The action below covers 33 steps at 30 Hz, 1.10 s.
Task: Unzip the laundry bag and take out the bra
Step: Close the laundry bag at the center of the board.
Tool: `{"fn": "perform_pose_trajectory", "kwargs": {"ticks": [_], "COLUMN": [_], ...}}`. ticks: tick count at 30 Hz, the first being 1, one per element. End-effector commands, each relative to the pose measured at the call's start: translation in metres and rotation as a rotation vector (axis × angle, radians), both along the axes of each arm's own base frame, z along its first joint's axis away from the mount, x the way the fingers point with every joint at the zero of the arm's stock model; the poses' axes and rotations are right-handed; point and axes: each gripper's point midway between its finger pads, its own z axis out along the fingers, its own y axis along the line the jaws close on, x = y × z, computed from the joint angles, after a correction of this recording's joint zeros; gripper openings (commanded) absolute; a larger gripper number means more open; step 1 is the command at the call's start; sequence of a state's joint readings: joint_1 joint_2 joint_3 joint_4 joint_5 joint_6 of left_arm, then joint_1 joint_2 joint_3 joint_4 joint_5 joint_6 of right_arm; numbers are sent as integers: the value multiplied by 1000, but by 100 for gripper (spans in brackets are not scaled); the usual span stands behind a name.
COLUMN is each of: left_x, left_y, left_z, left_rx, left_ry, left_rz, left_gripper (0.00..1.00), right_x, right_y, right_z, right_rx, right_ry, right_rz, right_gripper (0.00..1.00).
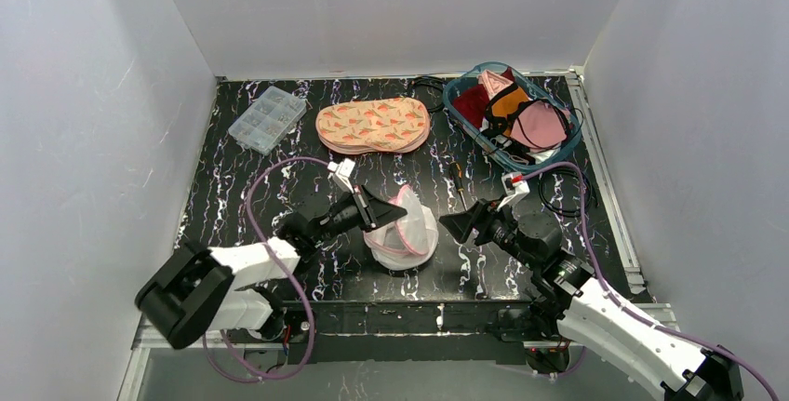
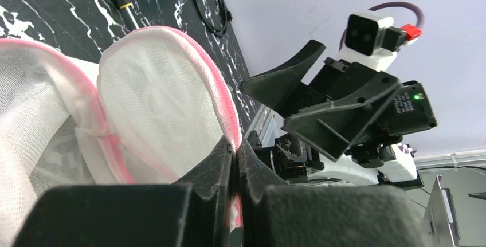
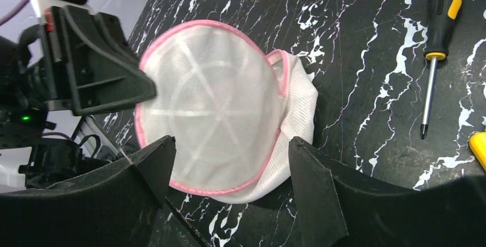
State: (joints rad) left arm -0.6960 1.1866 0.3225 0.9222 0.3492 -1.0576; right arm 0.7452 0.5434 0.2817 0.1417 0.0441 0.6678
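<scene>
Three plain white panels box the scene in: the back wall [image 1: 391,10] straight ahead, the left wall [image 1: 84,122] and the right wall [image 1: 698,94] angling in on either side. No windows anywhere. Down below sits the table [image 1: 214,178], black and streaked with white marble veins and a hint of purple. A pale metal rail [image 1: 609,187] runs along its right edge. The light is soft and even, shadows are faint, and from the left wrist view the wall [image 2: 321,6] takes on a lavender tint.
</scene>
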Motion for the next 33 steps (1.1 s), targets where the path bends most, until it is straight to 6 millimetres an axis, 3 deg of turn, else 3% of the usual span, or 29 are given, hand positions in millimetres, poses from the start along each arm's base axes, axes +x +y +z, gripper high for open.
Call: {"fn": "perform_pose_trajectory", "kwargs": {"ticks": [1, 4, 9, 11, 13, 15, 24, 30, 33], "left_x": [0, 4, 9, 9, 7, 6, -4, -17, -21], "left_y": [-13, -14, -2, 5, 13, 21, 53, 92, 106], "left_z": [23, 6, -42, -54, -62, -62, -65, -62, -49], "left_rx": [-113, -79, 96, 164, 222, 273, 483, 700, 743], "left_ry": [-66, -29, 67, 85, 90, 77, 92, 108, 97], "left_rz": [-83, -82, -30, -12, 8, 26, 52, 88, 120], "left_gripper": [0, 0, 2, 16, 36, 46, 63, 68, 67], "right_x": [-3, -4, -5, -5, -4, -4, -6, -8, -10], "right_y": [-1, -2, -3, -3, -4, -4, -5, -5, 1], "right_z": [5, 2, -2, -3, -5, -7, -10, -4, -2], "right_rx": [25, 17, 1, -6, -14, -19, -52, -129, -154], "right_ry": [-13, -7, 1, 3, 6, 9, 16, 24, 41], "right_rz": [9, 12, 12, 11, 8, 8, 22, 51, 92], "right_gripper": [79, 79, 79, 80, 80, 80, 80, 80, 78]}}
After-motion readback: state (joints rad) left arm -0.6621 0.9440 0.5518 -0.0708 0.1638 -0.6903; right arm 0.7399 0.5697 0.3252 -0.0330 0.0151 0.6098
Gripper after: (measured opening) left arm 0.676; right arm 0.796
